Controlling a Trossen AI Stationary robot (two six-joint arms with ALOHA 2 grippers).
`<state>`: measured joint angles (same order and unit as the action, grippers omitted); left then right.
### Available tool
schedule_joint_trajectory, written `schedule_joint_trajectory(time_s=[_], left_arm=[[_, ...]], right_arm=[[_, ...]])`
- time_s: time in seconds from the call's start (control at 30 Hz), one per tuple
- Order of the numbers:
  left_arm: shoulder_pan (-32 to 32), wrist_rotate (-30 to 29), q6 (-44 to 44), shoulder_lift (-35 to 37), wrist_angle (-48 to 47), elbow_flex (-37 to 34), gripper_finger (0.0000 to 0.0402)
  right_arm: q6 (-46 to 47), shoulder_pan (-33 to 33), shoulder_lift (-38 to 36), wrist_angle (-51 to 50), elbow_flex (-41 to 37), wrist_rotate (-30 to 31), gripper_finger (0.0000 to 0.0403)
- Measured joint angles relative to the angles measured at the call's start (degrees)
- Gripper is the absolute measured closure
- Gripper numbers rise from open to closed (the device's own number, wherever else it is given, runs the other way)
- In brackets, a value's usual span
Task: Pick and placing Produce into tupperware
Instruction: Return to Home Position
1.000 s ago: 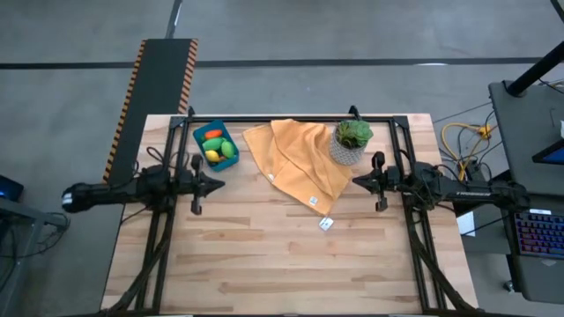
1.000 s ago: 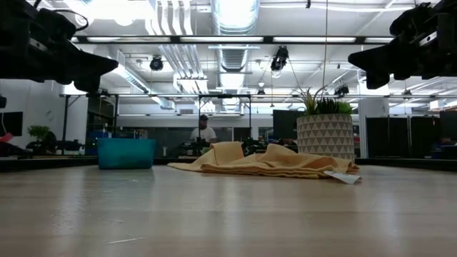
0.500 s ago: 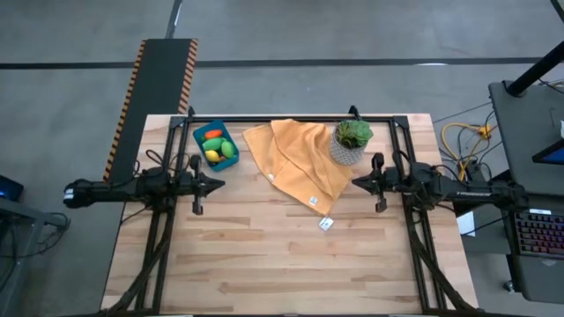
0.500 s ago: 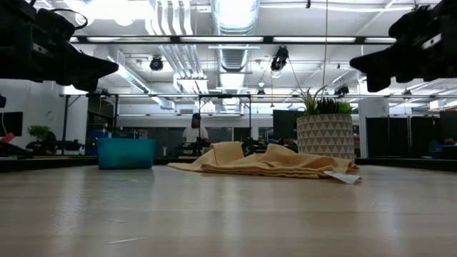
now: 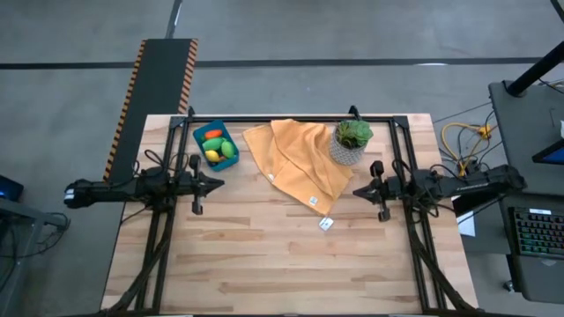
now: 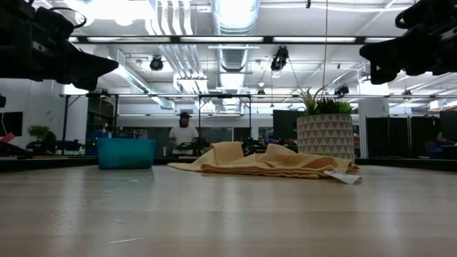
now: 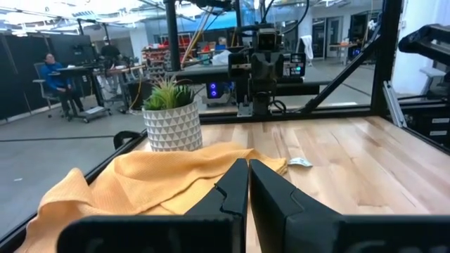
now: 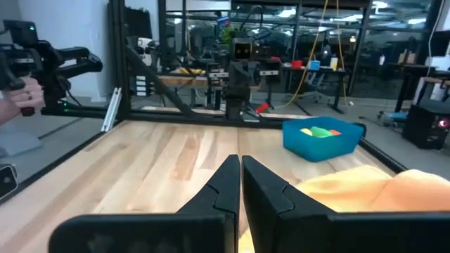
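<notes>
The blue tupperware [image 5: 216,144] stands on the table near the far left corner, with green, yellow and orange produce [image 5: 219,150] inside it. It also shows in the low view as the tupperware [image 6: 126,153] and in the right wrist view as the tupperware [image 8: 320,138]. My left gripper [image 5: 220,184] hovers shut above the table, just on the near side of the tupperware. My right gripper [image 5: 356,191] hovers shut near the potted plant, on the table's right. Both hold nothing. Their shut fingertips show in the left wrist view [image 7: 248,176] and the right wrist view [image 8: 240,172].
An orange-yellow cloth [image 5: 295,158] lies crumpled at the far middle. A leafy plant in a pale patterned pot [image 5: 350,141] stands to its right. A small white tag [image 5: 326,224] lies near the cloth's corner. Bare wood fills the table's near half. A person [image 6: 183,133] stands in the room behind.
My right gripper has shifted a little toward the table's near edge as its arm swung, staying shut and high above the table. The person in the room behind has walked to the left. Nothing on the table has moved.
</notes>
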<state>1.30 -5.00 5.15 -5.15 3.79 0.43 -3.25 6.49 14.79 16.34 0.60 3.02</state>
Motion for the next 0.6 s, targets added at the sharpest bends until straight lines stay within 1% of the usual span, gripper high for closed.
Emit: schedule_joint_trajectory(time_s=[0.6], left_arm=[[0.0,0.7,-0.3,0.0,-0.2,0.0,0.0402]], right_arm=[[-0.8,-0.2,0.0,0.0,0.0,0.0,0.0394]])
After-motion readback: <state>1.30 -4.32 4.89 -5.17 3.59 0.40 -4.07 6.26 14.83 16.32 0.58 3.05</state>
